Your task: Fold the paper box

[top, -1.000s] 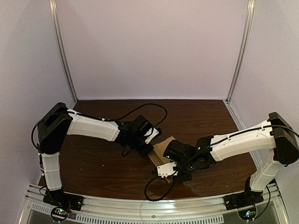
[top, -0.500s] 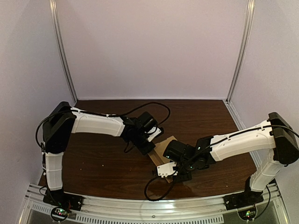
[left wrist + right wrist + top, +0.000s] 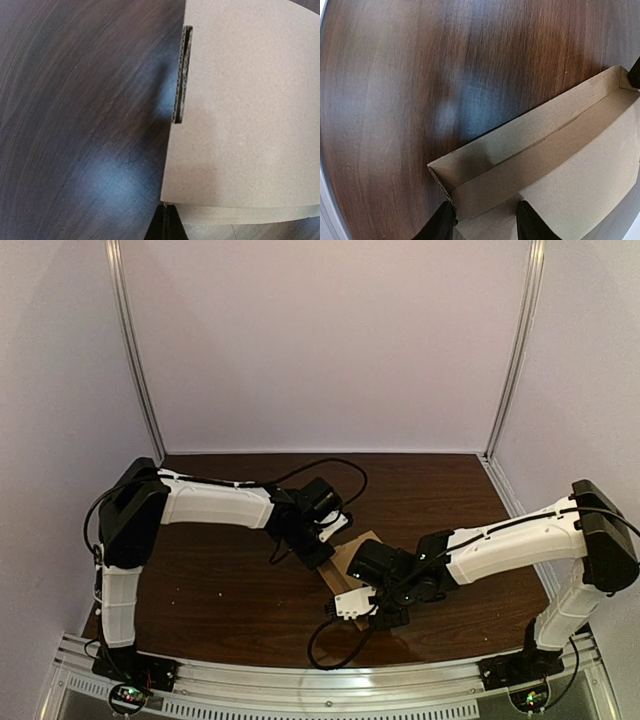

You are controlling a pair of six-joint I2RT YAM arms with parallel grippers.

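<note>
The brown corrugated-cardboard box [image 3: 351, 557] lies part-folded near the middle of the dark wooden worktop [image 3: 200, 590], between the two arms. The left pincer [image 3: 166, 226] meets it from 10 o'clock, its tips pressed together at the corner of a flat slotted panel (whether card is nipped between them is unclear). The right pincer [image 3: 485, 225], at the box's 5 o'clock, is moderately parted and straddles a raised side wall at its corner.
</note>
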